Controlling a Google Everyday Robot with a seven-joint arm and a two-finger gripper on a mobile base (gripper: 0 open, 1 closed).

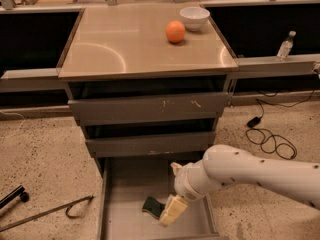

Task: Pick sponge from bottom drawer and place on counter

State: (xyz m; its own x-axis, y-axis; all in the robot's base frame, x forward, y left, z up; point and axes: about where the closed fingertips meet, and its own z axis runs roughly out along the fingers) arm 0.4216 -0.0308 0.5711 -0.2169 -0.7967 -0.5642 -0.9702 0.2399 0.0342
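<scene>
The sponge, dark green with a yellowish edge, lies flat on the grey floor of the open bottom drawer, near its middle front. My gripper reaches down into the drawer from the right on a white arm. Its cream tip sits right beside the sponge's right edge, seemingly touching it. The counter is the shiny beige top of the cabinet, above the two shut upper drawers.
An orange and a white bowl stand at the counter's back right. A water bottle stands on the right ledge. A black cable lies on the floor at right, a metal rod at left.
</scene>
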